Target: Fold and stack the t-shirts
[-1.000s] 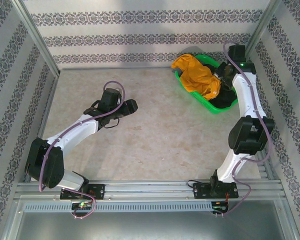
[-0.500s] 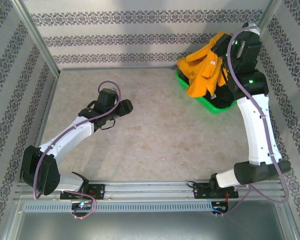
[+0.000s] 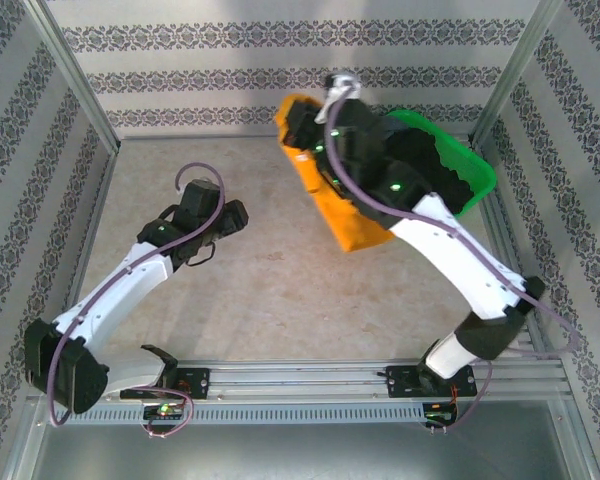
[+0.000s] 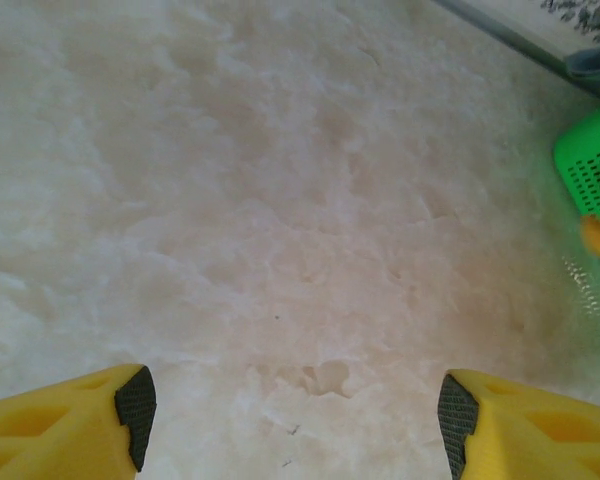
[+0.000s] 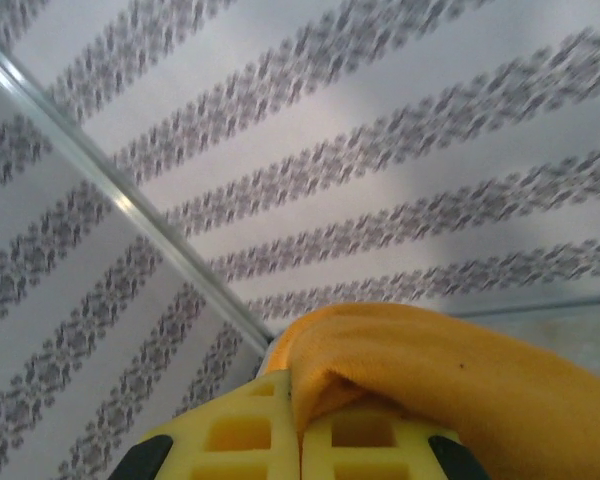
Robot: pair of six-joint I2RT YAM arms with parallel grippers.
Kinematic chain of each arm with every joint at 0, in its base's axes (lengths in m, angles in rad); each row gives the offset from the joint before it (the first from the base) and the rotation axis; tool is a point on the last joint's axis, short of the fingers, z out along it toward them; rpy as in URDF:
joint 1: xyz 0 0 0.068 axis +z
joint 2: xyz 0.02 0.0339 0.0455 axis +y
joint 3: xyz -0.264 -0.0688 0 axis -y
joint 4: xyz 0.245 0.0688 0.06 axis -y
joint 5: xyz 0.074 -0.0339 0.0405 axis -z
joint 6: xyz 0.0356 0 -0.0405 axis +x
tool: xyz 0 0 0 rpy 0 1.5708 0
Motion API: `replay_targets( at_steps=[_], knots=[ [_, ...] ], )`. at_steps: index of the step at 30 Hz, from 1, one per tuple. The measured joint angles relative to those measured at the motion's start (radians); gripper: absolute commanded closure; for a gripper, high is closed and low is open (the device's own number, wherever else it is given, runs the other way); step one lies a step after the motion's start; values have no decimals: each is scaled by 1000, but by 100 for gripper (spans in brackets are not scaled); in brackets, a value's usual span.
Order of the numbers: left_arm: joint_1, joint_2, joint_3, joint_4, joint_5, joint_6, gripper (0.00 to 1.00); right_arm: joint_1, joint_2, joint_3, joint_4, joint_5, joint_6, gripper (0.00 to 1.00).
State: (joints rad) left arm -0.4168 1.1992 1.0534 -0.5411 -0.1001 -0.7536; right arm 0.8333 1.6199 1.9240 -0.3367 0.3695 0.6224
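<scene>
Orange shirt [image 3: 345,215] hung over the table [image 3: 280,300] from the right gripper [image 5: 300,440], jaws clamped on its upper edge; its long axis ran from that far pinch toward the near right. The left gripper [image 4: 292,405], jaws apart and empty, stood to the shirt's left, apart from it.

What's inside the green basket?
Piled dark shirts lie in the green basket. The right arm covers part of it, hiding whatever is beneath. The orange shirt hangs outside, pinched in the right gripper.
</scene>
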Motion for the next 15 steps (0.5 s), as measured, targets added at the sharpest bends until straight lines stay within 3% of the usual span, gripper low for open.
replay_targets(
  at_steps=[8, 12, 15],
  knots=[
    [6, -167, -26, -96, -61, -35, 24, -14, 116, 121, 48, 5, -33, 100],
    [6, -211, -29, -146, -86, -50, 24, -31, 111, 198, 92, 7, -54, 100],
    [6, -234, -29, -173, -104, -60, 24, -27, 62, 140, 124, 8, -53, 100]
  ],
)
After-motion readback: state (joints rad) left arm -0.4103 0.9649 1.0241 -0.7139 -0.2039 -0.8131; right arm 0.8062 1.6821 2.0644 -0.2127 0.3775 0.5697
